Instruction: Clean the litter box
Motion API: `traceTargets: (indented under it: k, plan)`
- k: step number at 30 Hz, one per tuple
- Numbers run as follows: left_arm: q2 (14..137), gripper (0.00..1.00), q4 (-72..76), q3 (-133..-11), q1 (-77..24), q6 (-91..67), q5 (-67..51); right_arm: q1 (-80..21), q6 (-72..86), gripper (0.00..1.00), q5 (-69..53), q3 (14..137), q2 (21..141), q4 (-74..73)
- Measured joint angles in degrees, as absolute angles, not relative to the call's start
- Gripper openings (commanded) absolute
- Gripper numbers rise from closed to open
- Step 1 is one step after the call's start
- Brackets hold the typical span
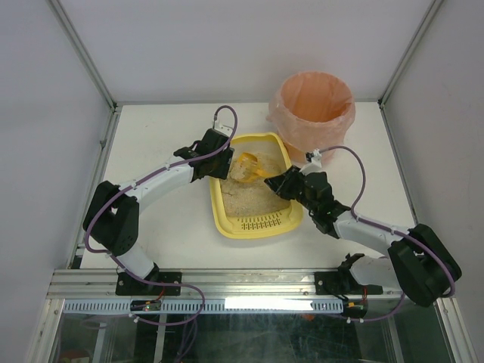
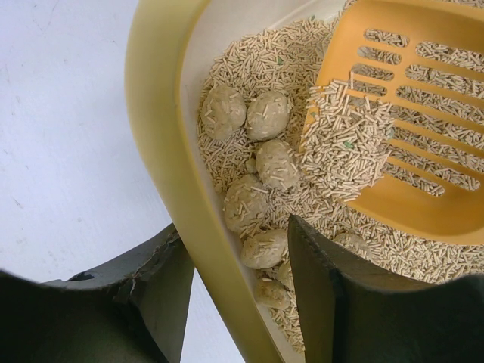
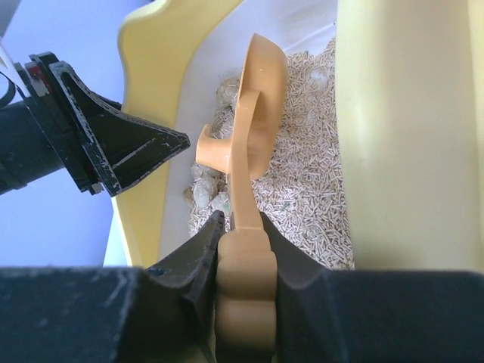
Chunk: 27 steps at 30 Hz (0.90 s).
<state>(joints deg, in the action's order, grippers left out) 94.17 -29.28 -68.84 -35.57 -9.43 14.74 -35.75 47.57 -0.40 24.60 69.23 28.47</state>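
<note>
A shallow yellow litter box [image 1: 257,234] sits mid-desk between two robot arms. Its slotted grate end is nearest the arm bases, and a bag-lined bin [image 1: 314,106] stands just beyond its far right corner. The right fingers [image 3: 189,261] are pressed together on the handle of an orange scoop [image 3: 257,98]. The scoop's slotted blade (turned partly on edge, a heap of pellets lying on it) hangs over the litter at the far left of the box. Beside it, a cluster of pellet-coated clumps [image 2: 265,162] lies against the left wall. The left fingers [image 2: 355,302] are part-spread astride that wall, one outside over the white desk [image 1: 166,227], the other inside among the pellets. They do not clamp the plastic, as a clump shows in the gap on the inner side.

The box looks like thin moulded plastic. It is probably light in itself and stiff enough along the rolled rim, yet apt to flex in the wall. It may also skid on the smooth desk when the scoop pushes through the litter. Its load is loose and would likely shift or spill if the box were tipped. The rim is probably the best place to take hold (close to a corner, where the moulding should be stiffest), with a firm, level grip and no lifting.
</note>
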Motion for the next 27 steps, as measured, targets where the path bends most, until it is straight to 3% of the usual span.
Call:
traceTargets:
  k: [6, 15, 27]
  plan:
    - [94.17, 0.51, -29.28, -68.84, -35.57, -9.43, 14.74, -35.59, 48.14, 0.0, 0.03, 24.75, 67.13, 27.33]
    - [94.17, 0.5, -29.28, -68.84, -35.57, -9.43, 14.74, -35.59, 45.1, 0.0, 5.91, 38.68, 63.64, 5.8]
    - [94.17, 0.5, -29.28, -68.84, -35.57, -9.43, 14.74, -35.88, 37.1, 0.0, 4.21, 58.33, 75.61, -21.12]
